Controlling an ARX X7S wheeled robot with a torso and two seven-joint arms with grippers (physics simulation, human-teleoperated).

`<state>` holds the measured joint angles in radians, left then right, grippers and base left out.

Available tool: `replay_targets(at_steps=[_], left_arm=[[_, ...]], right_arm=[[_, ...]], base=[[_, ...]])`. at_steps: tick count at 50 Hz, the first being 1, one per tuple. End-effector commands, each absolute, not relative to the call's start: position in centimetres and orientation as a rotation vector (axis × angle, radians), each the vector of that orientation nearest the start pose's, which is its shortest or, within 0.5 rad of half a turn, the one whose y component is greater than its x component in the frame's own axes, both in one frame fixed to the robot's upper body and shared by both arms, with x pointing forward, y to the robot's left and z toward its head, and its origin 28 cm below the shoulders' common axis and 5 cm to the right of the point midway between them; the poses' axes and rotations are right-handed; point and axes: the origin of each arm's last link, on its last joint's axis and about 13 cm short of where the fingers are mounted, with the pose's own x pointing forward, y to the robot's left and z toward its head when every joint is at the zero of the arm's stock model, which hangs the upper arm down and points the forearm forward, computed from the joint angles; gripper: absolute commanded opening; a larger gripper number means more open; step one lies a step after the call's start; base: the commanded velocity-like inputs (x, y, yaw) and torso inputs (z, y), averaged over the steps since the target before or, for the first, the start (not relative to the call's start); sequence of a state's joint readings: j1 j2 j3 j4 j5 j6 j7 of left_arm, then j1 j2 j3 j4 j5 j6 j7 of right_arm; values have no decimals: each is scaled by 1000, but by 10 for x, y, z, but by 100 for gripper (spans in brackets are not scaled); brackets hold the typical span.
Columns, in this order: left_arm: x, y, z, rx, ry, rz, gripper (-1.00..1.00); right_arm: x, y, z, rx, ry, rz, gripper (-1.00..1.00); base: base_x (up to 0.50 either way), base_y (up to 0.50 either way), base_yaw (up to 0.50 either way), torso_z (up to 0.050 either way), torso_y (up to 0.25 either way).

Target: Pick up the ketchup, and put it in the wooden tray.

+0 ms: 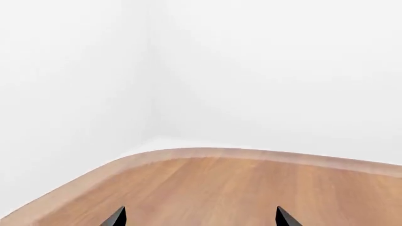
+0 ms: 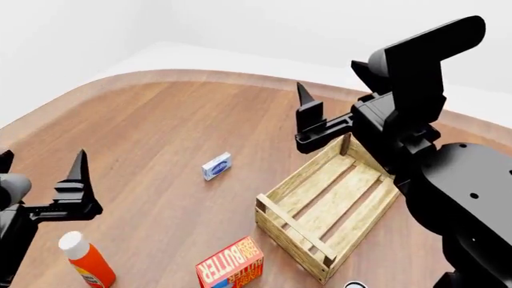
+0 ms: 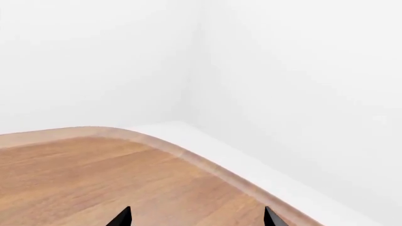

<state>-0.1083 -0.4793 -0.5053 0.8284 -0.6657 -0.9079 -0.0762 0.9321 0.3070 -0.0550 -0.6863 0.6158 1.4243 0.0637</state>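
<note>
Left gripper [image 2: 40,174] hangs spread wide with nothing in it, over the near left part of the table [image 2: 160,126]; one finger is cut off by the frame edge. Right gripper [image 3: 196,217] is splayed too, empty, and only its tips peek into its wrist view. The ketchup [image 2: 86,259] sits tilted just below the left gripper, bottom cropped out. The butter box [image 2: 231,264] is partly cropped as well, next to the wooden tray [image 2: 332,204], whose far side hides behind the right arm. A small blue packet [image 2: 216,165] sits mid-table, label unreadable.
</note>
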Motion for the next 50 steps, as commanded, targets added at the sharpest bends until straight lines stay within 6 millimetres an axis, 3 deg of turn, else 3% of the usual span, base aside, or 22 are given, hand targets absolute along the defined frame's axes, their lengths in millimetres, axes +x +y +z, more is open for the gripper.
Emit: replay_targets(at_steps=[1,21,50], left_arm=[[155,317,166,8,-81,50,100],[141,319,142,-8,-16,36,100],[136,313,115,-25,88,46,100]], right_arm=[[250,-109,278,-214,-121,355,100],[237,-105,276,-220,-115,346,100],[233,-105,269,-206,-99,337,100]], base=[[0,0,0,0,0],[0,0,0,0,0],[0,0,0,0,0]])
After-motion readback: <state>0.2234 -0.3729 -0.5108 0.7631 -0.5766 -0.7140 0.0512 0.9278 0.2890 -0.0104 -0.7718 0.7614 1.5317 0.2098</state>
